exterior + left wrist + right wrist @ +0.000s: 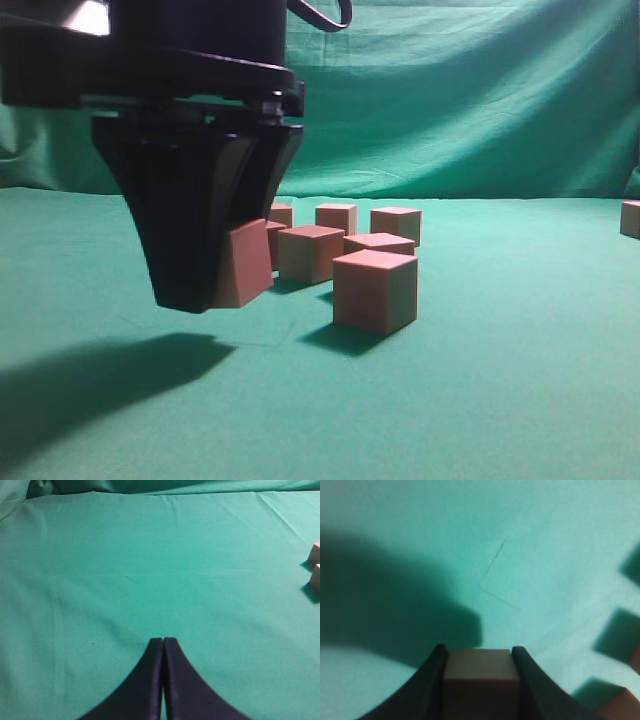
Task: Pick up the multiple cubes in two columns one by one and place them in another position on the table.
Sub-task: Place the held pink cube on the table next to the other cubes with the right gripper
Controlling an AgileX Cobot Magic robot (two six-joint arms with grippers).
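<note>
Between end effector (479, 680) fingers, cube (479, 667) partly hidden.

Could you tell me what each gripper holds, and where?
Right gripper clamps one cube by two opposite side faces, above the table; left gripper is shut, empty.

The table (520, 400) is a flat spread of smooth green cloth filling the lower part of the exterior frame. At the frame's centre a cluster of cubes (375, 290) rests on it, close together, casting short shadows. One more cube (630, 218) sits alone at the right edge.
</note>
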